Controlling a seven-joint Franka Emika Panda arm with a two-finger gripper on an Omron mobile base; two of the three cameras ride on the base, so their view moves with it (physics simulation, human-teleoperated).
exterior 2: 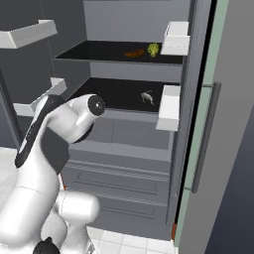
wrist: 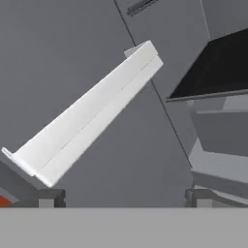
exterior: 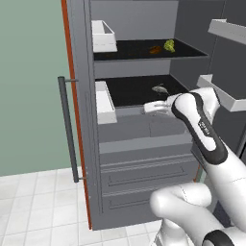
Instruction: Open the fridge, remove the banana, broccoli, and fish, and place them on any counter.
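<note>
Standing open, the fridge shows the fish on its middle dark shelf, with the banana and broccoli one shelf above. The gripper, jaws spread wide and empty, faces a white door bin on the fridge's door. The fish looks light, slim and slippery; gripping across its body seems best. Shelf lips and door bins crowd the approach.
</note>
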